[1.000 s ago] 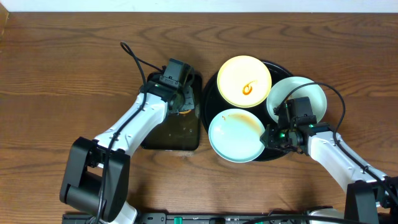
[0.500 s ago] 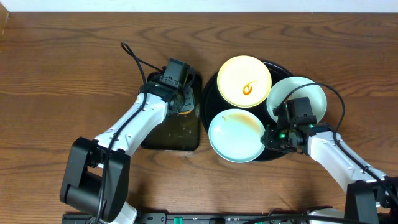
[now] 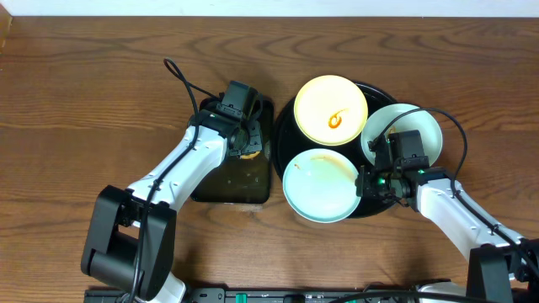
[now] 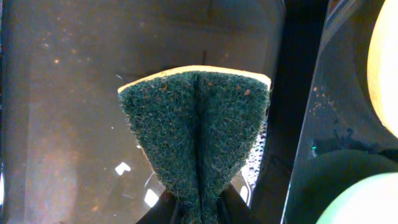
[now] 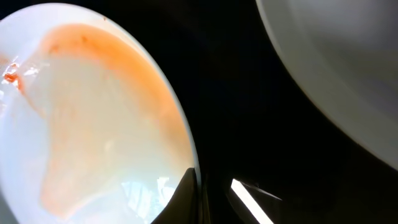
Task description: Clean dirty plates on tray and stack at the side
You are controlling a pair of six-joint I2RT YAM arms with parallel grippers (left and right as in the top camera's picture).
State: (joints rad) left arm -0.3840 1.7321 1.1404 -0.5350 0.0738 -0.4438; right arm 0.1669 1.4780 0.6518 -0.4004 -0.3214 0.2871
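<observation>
Since a second ago the right gripper (image 3: 362, 183) has closed its jaws on the right edge of the near plate (image 3: 320, 185), which has barely shifted. That plate, pale blue-white with an orange sauce smear across it, sits at the near side of the round tray (image 5: 236, 93), its near edge overhanging the rim. The yellow plate (image 3: 330, 109) lies just beyond it at the far side, with its own orange squiggle, and the far-right plate (image 3: 417, 126) is at the right.

From the wrist view the fingertips seem to pinch only the very lip of the near plate, though the contact is right at the bottom of that view and I can't be sure how deep the bite goes. My worry is exactly that: with so little rim in the jaws, the plate could pivot or slip out once I lift, knock the yellow plate, or run sauce onto the tray.

My right arm comes in from the near right, forearm angled toward the tray, wrist low and fingers pointing left. The left arm reaches diagonally from the near left, wrist bent down over the far end of the rectangular tray (image 3: 232, 181), where the left gripper (image 3: 244, 143) clamps a folded green sponge (image 4: 196, 137) by its narrow end. Scrubbing hard could drag it free.
</observation>
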